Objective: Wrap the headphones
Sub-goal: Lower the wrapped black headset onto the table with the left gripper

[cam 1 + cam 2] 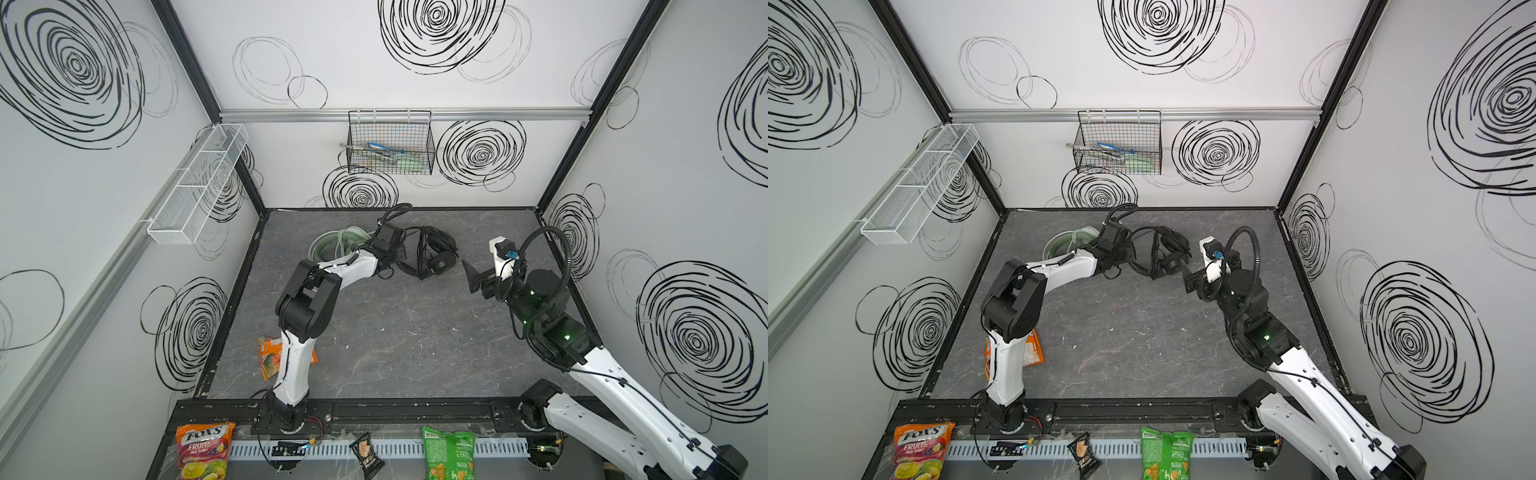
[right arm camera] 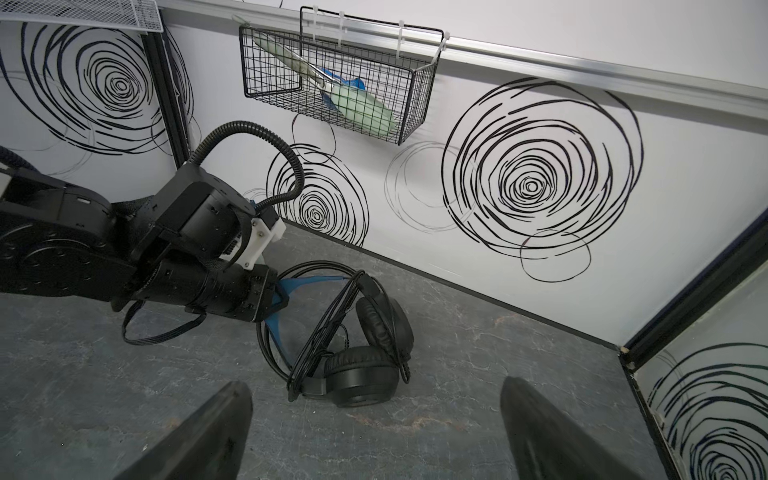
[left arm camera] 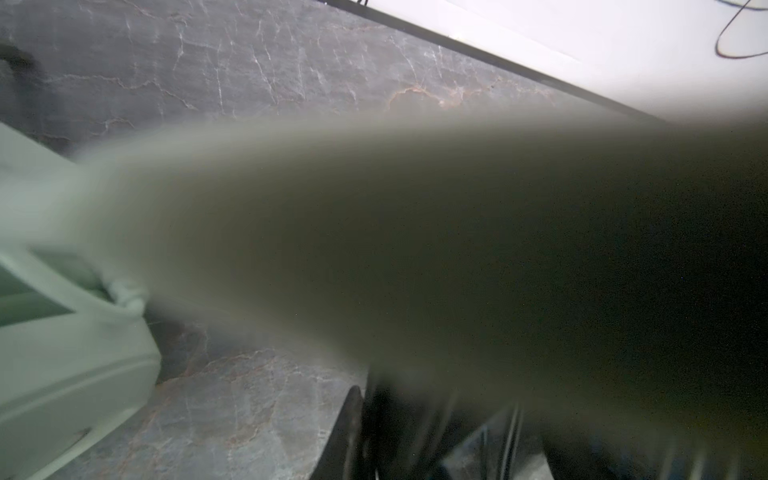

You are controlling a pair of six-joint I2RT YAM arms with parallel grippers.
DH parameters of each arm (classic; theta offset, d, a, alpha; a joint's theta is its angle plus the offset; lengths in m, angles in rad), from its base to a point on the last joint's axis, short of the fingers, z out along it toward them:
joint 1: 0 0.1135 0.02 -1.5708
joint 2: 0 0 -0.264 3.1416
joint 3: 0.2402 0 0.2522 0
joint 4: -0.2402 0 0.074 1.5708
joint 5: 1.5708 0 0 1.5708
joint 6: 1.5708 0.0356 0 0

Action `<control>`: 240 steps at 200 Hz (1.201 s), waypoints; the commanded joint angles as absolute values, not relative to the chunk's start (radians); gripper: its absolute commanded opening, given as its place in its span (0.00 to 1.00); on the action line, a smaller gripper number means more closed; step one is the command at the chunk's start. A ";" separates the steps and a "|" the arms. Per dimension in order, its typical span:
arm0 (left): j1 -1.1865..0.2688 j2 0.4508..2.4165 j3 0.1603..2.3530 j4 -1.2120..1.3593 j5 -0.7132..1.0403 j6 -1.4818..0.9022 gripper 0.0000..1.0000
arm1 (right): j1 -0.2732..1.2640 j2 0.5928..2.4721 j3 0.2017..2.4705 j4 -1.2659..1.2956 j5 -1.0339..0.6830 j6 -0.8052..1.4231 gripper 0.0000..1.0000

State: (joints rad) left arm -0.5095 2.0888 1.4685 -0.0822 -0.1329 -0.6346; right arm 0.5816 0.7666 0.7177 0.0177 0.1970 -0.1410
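While wide, right pincer (image 2: 374, 383) near black headphones (image 2: 384, 328); left pincer (image 2: 279, 297) at headband (image 2: 309, 283), grip unclear.

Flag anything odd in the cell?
Two things. An orange snack bag lies on the table under the left arm, and it is not part of the task. A blurred shape, too close to identify, blocks most of the left wrist view.

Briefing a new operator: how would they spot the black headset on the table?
Find the black wire basket hanging on the back wall; on the grey table just below it lie the black headphones. Unlike the mint-green headphones to their left in both top views, they are black with a blue-lined headband and a black cable looped over them.
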 commanded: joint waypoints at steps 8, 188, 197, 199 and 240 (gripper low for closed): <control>-0.505 2.094 1.500 -0.032 -0.143 -0.676 0.17 | 0.572 0.752 0.703 0.056 0.182 -0.125 0.97; -0.586 1.691 1.397 -0.123 -0.220 -0.456 1.00 | 0.555 0.662 0.542 0.155 0.208 -0.066 0.97; -0.583 1.621 1.347 -0.133 -0.224 -0.434 0.98 | 0.552 0.651 0.510 0.183 0.214 -0.056 0.97; -0.582 1.601 1.336 -0.136 -0.227 -0.433 0.98 | 0.552 0.649 0.499 0.193 0.217 -0.052 0.97; -0.509 1.230 1.051 -0.170 -0.256 -0.283 0.96 | 0.514 0.619 0.329 0.380 0.364 -0.002 0.97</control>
